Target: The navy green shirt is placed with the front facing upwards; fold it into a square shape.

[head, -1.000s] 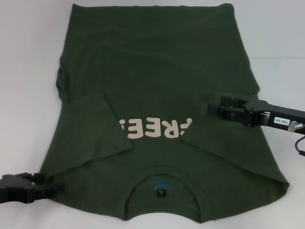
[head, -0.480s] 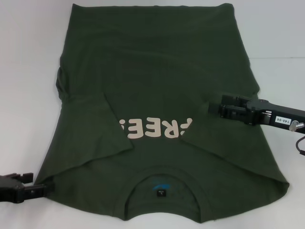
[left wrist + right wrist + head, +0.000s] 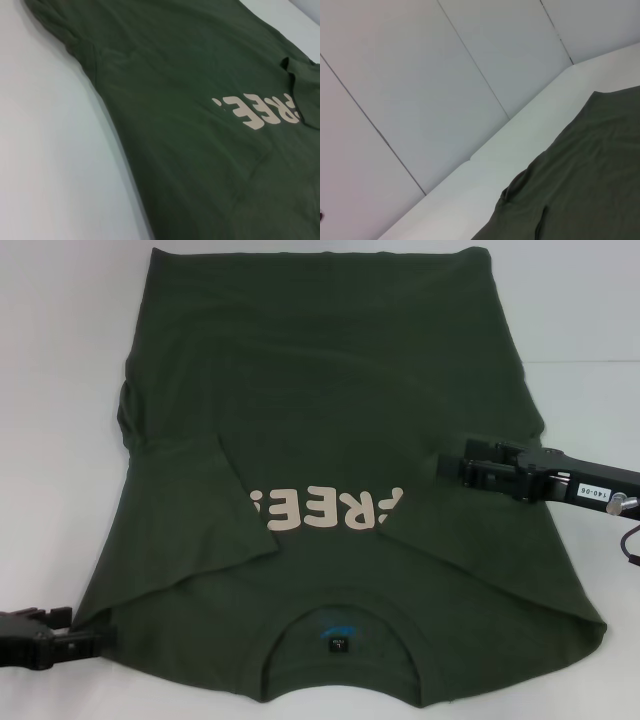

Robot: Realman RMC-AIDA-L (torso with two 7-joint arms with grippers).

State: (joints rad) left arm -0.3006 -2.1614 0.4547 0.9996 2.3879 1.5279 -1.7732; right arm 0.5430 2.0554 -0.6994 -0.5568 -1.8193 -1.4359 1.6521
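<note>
My navy green shirt (image 3: 340,440) lies spread across the white counter (image 3: 60,390), filling most of the head view from the top edge to the bottom edge. Its round neck (image 3: 340,640) sits at the lower middle of the frame, with a small blue-marked tag inside it. The cream lettering (image 3: 325,510) runs across the middle of the frame, upside down from where I look. Both sleeves are folded inward over the chest: one flap lies at the left middle, its edge covering the end of the lettering, and the other at the right middle covers the lettering's start.

My left tool (image 3: 95,637) is at the lower left corner of the head view, low at the shirt's shoulder edge, its tips right against the cloth; it is open. My right tool (image 3: 448,466) reaches in from the right edge at mid height, over the folded right flap, and it is open too.

The left wrist view shows the shirt (image 3: 200,125) and lettering (image 3: 260,110) close up; the right wrist view shows the shirt (image 3: 580,185) at lower right, counter and wall panels beyond
</note>
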